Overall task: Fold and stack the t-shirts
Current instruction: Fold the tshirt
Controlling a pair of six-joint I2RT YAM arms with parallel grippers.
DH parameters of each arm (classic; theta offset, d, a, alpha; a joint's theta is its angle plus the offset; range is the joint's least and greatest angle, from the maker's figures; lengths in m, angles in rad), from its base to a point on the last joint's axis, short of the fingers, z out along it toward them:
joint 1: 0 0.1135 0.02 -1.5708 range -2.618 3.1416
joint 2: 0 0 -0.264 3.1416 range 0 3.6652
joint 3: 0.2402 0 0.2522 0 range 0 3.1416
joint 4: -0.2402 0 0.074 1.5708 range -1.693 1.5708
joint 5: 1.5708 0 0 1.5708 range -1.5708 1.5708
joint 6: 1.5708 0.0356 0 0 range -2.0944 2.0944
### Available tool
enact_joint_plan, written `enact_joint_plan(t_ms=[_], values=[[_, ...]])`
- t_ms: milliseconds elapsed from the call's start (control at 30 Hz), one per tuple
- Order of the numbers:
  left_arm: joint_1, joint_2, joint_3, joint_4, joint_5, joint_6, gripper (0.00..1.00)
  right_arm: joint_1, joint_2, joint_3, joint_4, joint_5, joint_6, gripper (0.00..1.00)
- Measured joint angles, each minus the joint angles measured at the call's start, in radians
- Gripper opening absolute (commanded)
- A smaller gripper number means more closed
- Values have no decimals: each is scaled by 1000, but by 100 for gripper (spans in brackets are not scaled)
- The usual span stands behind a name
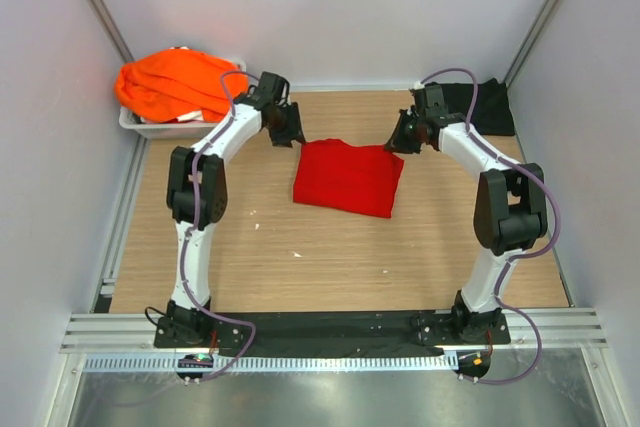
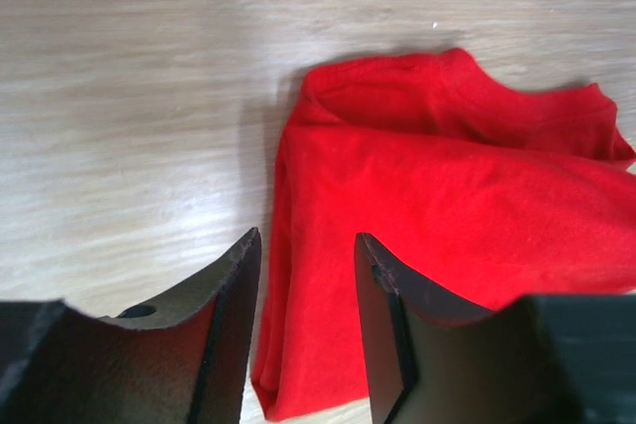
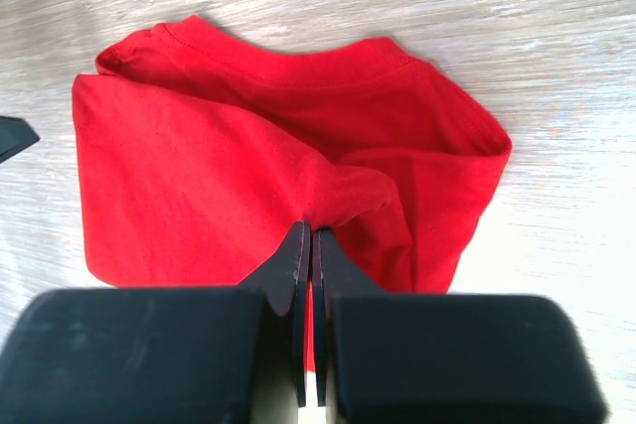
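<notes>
Top external, near edge: both arm bases, with the arms reaching forward to mid-table.
Red shirt: mid-table, folded to a rough rectangle, its collar end bunched. The fold looks nearly done but not tidy.
Left gripper: jaws apart and empty, above the shirt's left edge.
Right gripper: jaws together, pinching a ridge of red cloth near the shirt's right edge.
Black shirt: far right corner, a compact dark pile. Probably folded already, but I cannot be sure.
Orange shirts: far left, heaped unfolded in the tray.
Remaining, as I judge: release the red shirt, stack it, then fold the orange ones.
</notes>
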Motion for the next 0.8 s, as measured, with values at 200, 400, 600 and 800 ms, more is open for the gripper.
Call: enact_joint_plan(t_ms=[200,400,600,800], values=[[0,59,1,50,23,-18,36,0,0,0,1,-7,0,1],[0,129,10,51,47,-32,13,0,0,0,2,-12,-1,1],[0,133,11,69,79,-47,0,0,0,0,4,-13,-1,1],[0,105,6,74,100,-42,0,0,0,0,5,-16,0,1]])
